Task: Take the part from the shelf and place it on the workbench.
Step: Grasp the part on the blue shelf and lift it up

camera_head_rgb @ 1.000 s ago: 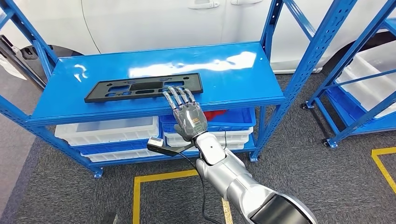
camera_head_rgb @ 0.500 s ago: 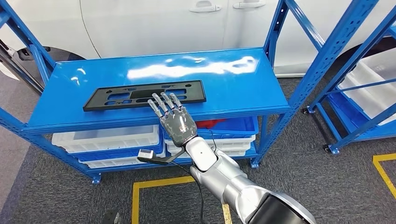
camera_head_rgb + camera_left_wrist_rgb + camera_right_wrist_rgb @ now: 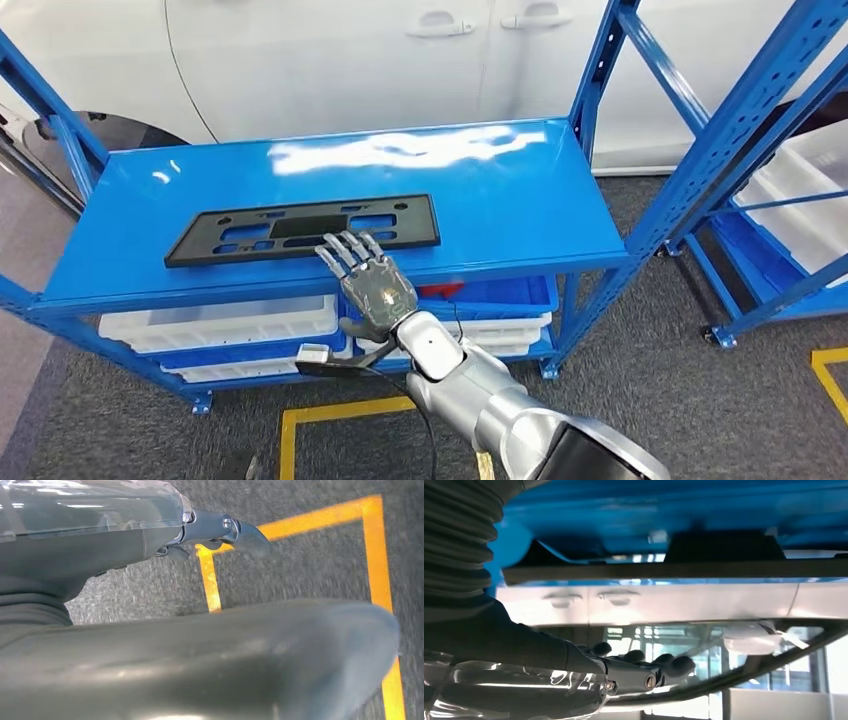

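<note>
At mid-frame, the right robot hand (image 3: 368,283) is spread, unclenched, fingertips over the black part (image 3: 300,228) on the shelf (image 3: 480,190).

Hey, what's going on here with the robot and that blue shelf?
The robot is reaching its right hand toward a flat black part lying on the top level of the blue shelf. Its fingers are spread at the part's near edge; nothing is gripped yet, and whether they touch it is unclear. The left hand hangs low over the grey floor.
</note>
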Available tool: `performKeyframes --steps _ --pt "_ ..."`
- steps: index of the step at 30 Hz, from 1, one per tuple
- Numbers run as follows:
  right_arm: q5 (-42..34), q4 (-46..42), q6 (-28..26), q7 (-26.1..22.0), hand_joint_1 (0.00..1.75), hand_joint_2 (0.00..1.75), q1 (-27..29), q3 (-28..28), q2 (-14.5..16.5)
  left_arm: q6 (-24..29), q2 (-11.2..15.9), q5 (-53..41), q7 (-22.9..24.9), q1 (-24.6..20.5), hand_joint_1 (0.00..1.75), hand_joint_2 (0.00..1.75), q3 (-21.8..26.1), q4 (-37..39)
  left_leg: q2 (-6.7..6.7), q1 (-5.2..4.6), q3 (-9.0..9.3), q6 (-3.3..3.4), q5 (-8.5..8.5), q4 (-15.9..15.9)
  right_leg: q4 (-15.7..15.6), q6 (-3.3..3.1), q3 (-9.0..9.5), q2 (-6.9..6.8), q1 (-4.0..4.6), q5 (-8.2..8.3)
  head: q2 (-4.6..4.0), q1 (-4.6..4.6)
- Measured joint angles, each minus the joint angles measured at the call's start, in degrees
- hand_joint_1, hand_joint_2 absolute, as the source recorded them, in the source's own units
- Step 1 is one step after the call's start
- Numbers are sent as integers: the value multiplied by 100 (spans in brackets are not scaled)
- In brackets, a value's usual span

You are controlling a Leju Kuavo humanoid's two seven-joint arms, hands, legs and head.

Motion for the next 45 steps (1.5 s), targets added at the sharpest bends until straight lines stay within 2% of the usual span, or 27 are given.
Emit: performKeyframes --steps 2,5,6,7,8,10,12,14,16,17,19,21,22,23,25,27,30,32,33,36,37,38,39,40,42,43,45 --pt "49 50 -43 85 0 0 -58 139 44 -1 -8 -41 1 -22 0 0 1 0 18 13 -114 -61 -128 291 -32 -61 83 -40 -23 -40 -1 -1" --pt "10 118 -98 140 0 0 -78 307 77 1 -17 -66 16 -31 0 0 3 0 36 43 -747 -149 -529 1334 -43 -103 149 -84 -24 -109 -1 -2" --pt "-32 139 -99 141 0 0 -72 345 78 3 -17 -66 21 -20 0 0 4 0 37 47 -921 -162 -574 1544 -42 -104 167 -89 -21 -130 0 -2" --pt "-90 155 -97 137 0 0 -65 370 78 8 -17 -66 25 -9 0 0 7 0 38 48 -1002 -164 -513 1566 -42 -105 189 -91 -20 -148 0 -2" --pt "-158 167 -97 129 0 0 -62 387 80 13 -17 -66 25 -2 0 0 10 0 39 48 -984 -155 -352 1395 -41 -102 216 -90 -19 -165 0 -2" --pt "-293 176 -101 111 0 0 -68 397 91 30 -17 -66 22 -2 0 0 28 0 70 34 -719 -94 138 610 -39 -85 279 -89 -11 -198 -1 -2" --pt "-384 183 -113 112 0 0 -79 399 104 44 -17 -72 18 -10 0 0 50 0 114 -3 -522 -13 387 40 -39 -39 300 -89 1 -214 -1 -2" --pt "-385 186 -129 148 0 0 -85 400 110 51 -17 -90 17 -5 0 0 70 0 118 -28 -508 54 407 -27 -47 27 300 -93 10 -215 -1 -2" --pt "-273 170 -143 215 0 0 -93 400 114 56 -21 -111 17 2 0 0 89 0 104 4 -470 111 493 -78 13 95 292 -90 14 -282 -1 -2" --pt "-197 156 -151 249 0 0 -100 400 115 56 -22 -121 17 -2 0 0 97 0 101 19 -453 136 518 -107 172 124 229 -80 12 -396 -1 -1" --pt "-79 133 -168 297 0 0 -93 400 109 57 -24 -127 17 -9 0 0 104 0 94 26 -444 166 534 -131 852 167 -72 -56 -3 -773 -1 -1" --pt "-10 129 -173 324 0 87 -65 400 94 57 -24 -133 19 -3 0 0 109 0 82 23 -453 176 530 -119 1548 193 -400 -47 -18 -1038 -1 -2" --pt "35 127 -174 344 0 131 -52 400 86 57 -25 -138 21 2 0 0 111 0 72 22 -455 175 524 -109 1644 201 -449 -47 -26 -1023 -1 -2" --pt "106 115 -174 377 0 175 -47 399 78 57 -27 -147 23 5 0 0 112 0 60 23 -456 168 516 -94 1483 200 -370 -47 -35 -895 -1 -2" --pt "295 57 -176 471 0 175 -47 375 68 58 -31 -175 33 2 0 0 114 0 40 23 -456 140 484 -49 703 177 21 -40 -47 -528 -1 -1" --pt "481 -6 -179 569 0 175 -55 314 66 61 -31 -207 46 -6 0 0 115 0 28 3 -473 94 444 6 123 136 309 -29 -38 -347 0 -1" --pt "729 -18 -181 721 0 175 -76 181 61 62 -30 -256 64 -5 0 0 120 0 26 2 -484 9 417 19 20 54 352 -27 -21 -341 -1 -1" --pt "889 0 -181 815 0 175 -124 103 60 63 -30 -291 72 -8 0 0 122 0 33 18 -545 -56 291 179 -16 -8 370 -34 -45 -322 -1 -2" --pt "942 12 -181 839 0 175 -149 76 61 64 -31 -306 74 -12 0 0 123 0 38 28 -647 -86 149 415 -31 -29 380 -38 -58 -315 -1 -2" --pt "1026 76 -181 863 0 175 -173 35 61 64 -33 -325 90 -12 0 0 126 0 42 54 -1141 -153 -323 1456 -31 -56 380 -41 -50 -323 -1 -2" --pt "1046 102 -181 873 0 175 -171 32 61 64 -33 -325 95 -7 0 0 127 0 43 57 -1259 -164 -375 1677 -29 -59 380 -41 -47 -326 -1 -2" --pt "1070 124 -181 887 0 175 -170 31 61 65 -33 -326 98 -5 0 0 130 0 43 59 -1289 -168 -323 1708 -27 -58 381 -41 -46 -329 -1 -2" --pt "1099 144 -181 907 0 175 -170 30 62 66 -33 -326 98 -4 0 0 133 0 43 61 -1236 -165 -188 1568 -25 -54 388 -40 -46 -334 -1 -2" --pt "1124 160 -181 929 0 175 -171 30 63 67 -33 -326 97 -6 0 0 137 0 47 63 -1101 -155 13 1263 -22 -45 400 -38 -46 -342 -1 -2" --pt "1147 180 -181 963 0 175 -179 30 70 69 -33 -326 93 -15 0 0 143 0 72 50 -719 -109 371 443 -13 -12 423 -38 -35 -365 -1 -2" --pt "1147 189 -181 975 0 175 -184 30 74 69 -33 -326 89 -18 0 0 145 0 80 37 -595 -75 446 183 -9 13 424 -38 -24 -371 -1 -2" --pt "1148 208 -181 997 0 175 -189 32 76 69 -33 -326 79 -14 0 0 148 0 74 5 -526 -7 444 30 -9 69 417 -42 -10 -372 -1 -2"
